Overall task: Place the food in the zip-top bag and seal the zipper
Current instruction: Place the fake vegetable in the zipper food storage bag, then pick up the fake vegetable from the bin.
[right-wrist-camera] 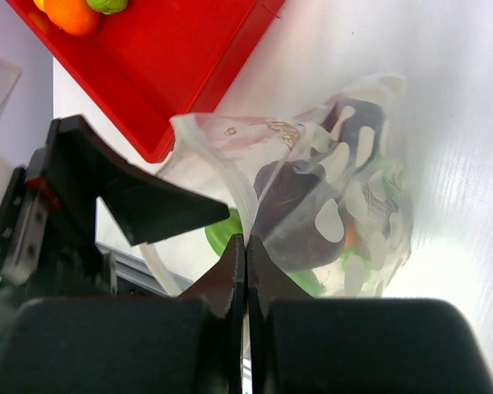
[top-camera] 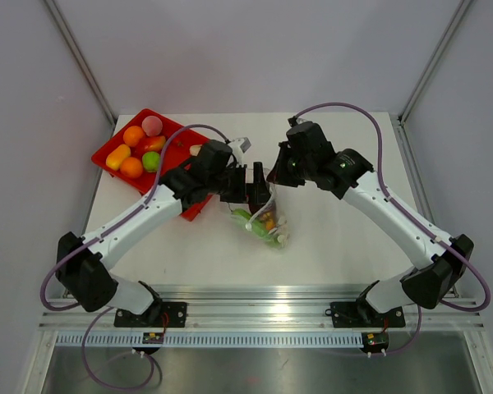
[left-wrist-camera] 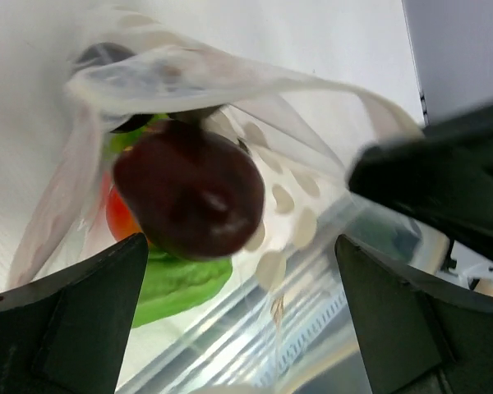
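Both arms reaching inward, left gripper (left-wrist-camera: 240,246) with jaws spread wide, right gripper (right-wrist-camera: 246,246) with jaws pressed together

we count two arms, the left arm (top-camera: 135,215) and the right arm (top-camera: 394,209), with one gripper each: the left gripper (left-wrist-camera: 240,316) and the right gripper (right-wrist-camera: 245,271). there is one red tray (right-wrist-camera: 189,66) and one zip-top bag (right-wrist-camera: 230,135). on the tray we count seven pieces of food: two orange pieces (top-camera: 134,135) (top-camera: 131,167), one pink piece (top-camera: 152,125), one green piece (top-camera: 150,161), one yellow piece, one reddish piece and one tan piece. inside the bag we can make out three: one dark purple piece (left-wrist-camera: 189,197), one green leafy piece (left-wrist-camera: 177,283) and one orange-red piece (left-wrist-camera: 122,217). any others there are too hidden to count.
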